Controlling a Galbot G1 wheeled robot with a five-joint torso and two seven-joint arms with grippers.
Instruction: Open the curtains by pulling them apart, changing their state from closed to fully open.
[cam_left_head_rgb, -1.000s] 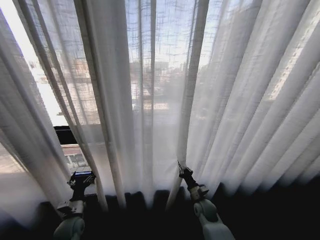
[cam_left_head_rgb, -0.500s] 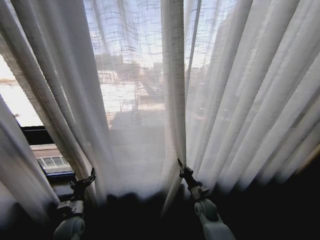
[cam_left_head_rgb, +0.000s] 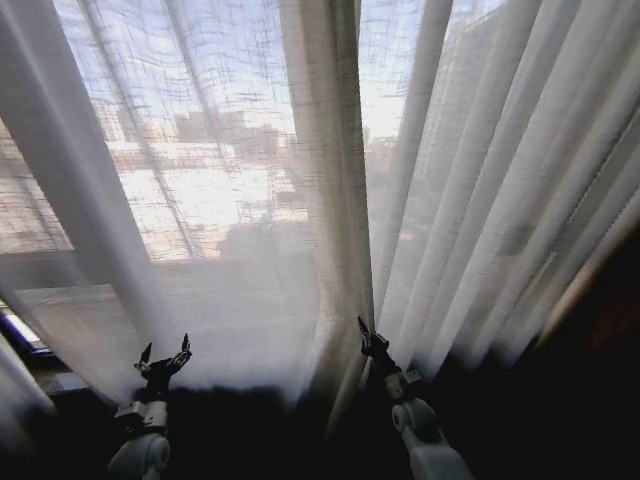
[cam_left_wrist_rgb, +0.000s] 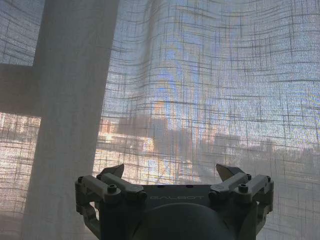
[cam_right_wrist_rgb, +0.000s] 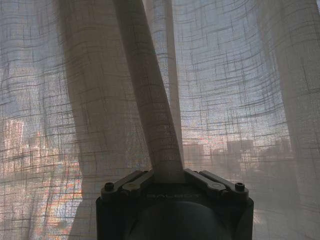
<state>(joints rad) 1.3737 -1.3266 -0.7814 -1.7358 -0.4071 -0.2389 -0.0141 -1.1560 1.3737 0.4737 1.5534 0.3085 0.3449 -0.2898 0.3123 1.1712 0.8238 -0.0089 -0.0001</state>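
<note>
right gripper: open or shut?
Shut: the right gripper pinches a fold of the curtains between closed fingers.

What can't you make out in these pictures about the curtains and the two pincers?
- Right pincer, right wrist view: fingertips hidden by the pinched curtain fold.
- Curtains, head view: top and rail cut off by the upper edge; hems lost in shadow.
- Left pincer, head view: open, but whether it touches the fabric is unclear.
- Outside buildings: blurred by the weave.

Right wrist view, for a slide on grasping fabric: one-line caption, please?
Right gripper shut on a gathered fold of the sheer curtains, daylight and buildings showing through the weave.
</note>
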